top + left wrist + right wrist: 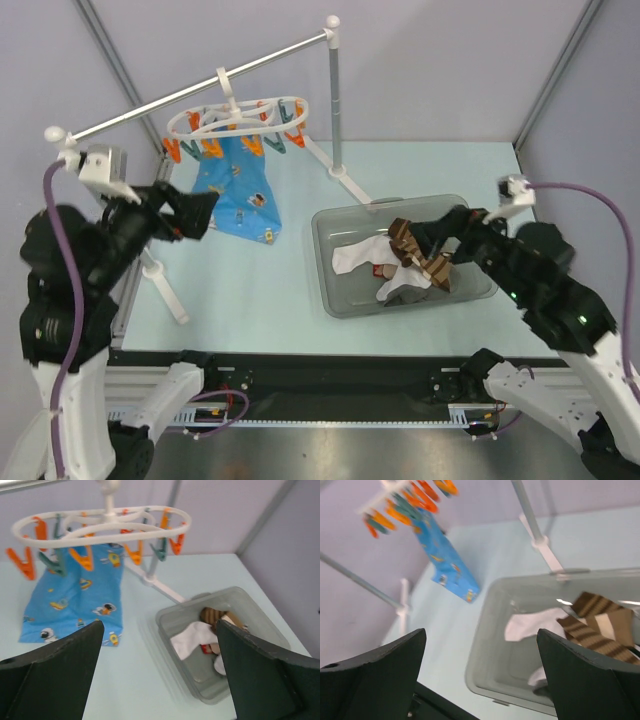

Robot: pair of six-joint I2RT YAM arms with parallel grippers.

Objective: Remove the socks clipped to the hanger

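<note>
The white oval hanger (240, 118) hangs from the rail with orange and blue clips; only a blue printed cloth (240, 195) hangs from it. It also shows in the left wrist view (100, 525). The socks lie in a grey bin (340, 290): a brown striped sock (403, 236), a white sock (355, 258) and others under them. My left gripper (203, 212) is open and empty, just left of the blue cloth. My right gripper (425, 250) is open and empty above the socks in the bin. The right wrist view shows the white sock (530, 625) and the brown striped sock (592, 625).
The long white rail (190, 88) rests on posts; one grey post (335, 100) stands just behind the bin, and a white foot (165, 285) lies at the left. The bin's rim (172, 612) is right of the blue cloth (75, 595).
</note>
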